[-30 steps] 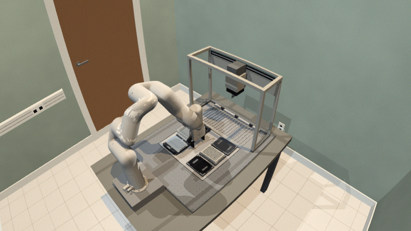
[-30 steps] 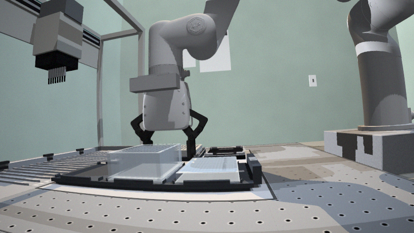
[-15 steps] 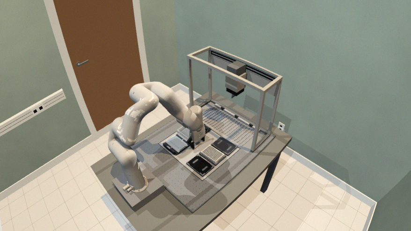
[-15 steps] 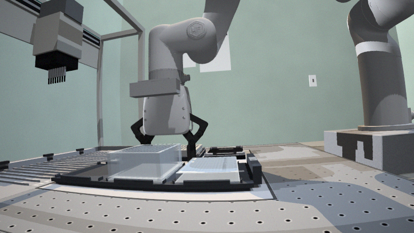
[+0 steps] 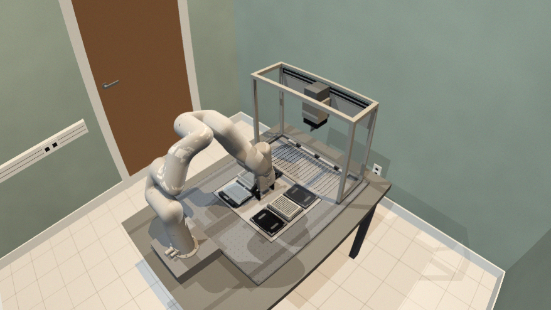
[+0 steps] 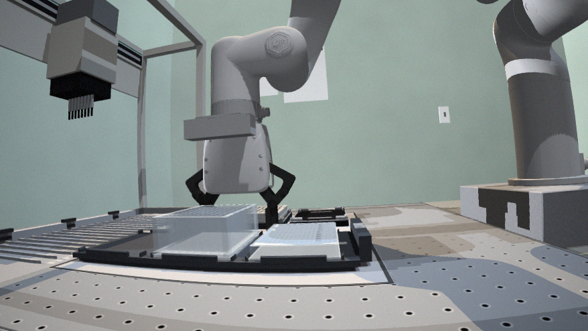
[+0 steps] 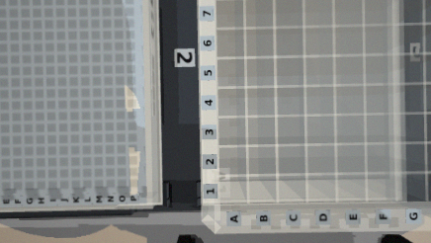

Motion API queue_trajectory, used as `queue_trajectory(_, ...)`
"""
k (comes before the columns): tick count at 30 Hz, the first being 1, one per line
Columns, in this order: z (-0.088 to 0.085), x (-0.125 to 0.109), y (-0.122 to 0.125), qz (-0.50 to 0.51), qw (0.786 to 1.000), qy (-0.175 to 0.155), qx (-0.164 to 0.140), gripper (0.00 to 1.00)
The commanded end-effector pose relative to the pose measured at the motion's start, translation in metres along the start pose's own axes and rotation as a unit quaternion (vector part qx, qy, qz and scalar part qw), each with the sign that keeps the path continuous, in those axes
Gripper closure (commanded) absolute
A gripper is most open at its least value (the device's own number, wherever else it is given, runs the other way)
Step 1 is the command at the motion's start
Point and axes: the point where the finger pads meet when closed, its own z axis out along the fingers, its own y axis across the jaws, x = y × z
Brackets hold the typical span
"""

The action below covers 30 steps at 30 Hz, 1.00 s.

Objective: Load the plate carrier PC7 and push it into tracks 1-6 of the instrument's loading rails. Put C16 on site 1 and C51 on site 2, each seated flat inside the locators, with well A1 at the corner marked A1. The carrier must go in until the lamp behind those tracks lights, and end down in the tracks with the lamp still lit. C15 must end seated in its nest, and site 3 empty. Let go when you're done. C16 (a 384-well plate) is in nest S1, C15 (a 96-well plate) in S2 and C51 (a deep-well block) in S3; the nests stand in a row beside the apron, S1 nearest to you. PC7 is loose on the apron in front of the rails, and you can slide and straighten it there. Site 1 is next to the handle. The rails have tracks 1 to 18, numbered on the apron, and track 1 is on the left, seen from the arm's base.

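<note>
The black carrier PC7 [image 6: 222, 261] lies loose on the apron in front of the rails [image 5: 304, 165], with its handle [image 6: 361, 242] at the end away from them. The 384-well plate C16 [image 6: 296, 238] sits on site 1 next to the handle. The clear deep-well block C51 [image 6: 205, 228] stands on site 2 and looks level. In the wrist view C16 [image 7: 74, 99] is on the left, C51 [image 7: 316, 109] on the right, and the "2" label [image 7: 185, 58] lies between them. C51's column-1, row-A corner is at the lower left. My gripper [image 6: 237, 204] is open and empty. It stands low at C51's column-1 edge, with only the fingertips showing in the wrist view [image 7: 293, 239].
The 96-well plate C15 [image 5: 284, 206] sits in the middle nest, between empty black nests S1 [image 5: 267, 221] and S3 [image 5: 300, 194]. The instrument frame and its pipetting head [image 5: 314, 108] stand over the rails. My arm's base block [image 6: 526, 210] is at the near side.
</note>
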Motion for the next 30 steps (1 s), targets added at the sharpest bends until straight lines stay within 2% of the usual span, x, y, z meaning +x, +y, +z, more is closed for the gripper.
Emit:
queue_trajectory(1, -0.001, 0.001, 0.001, 0.000, 1.000, 0.000, -0.002, 0.00)
queue_trajectory(30, -0.001, 0.014, 0.001, 0.000, 1.000, 0.000, -0.002, 0.00)
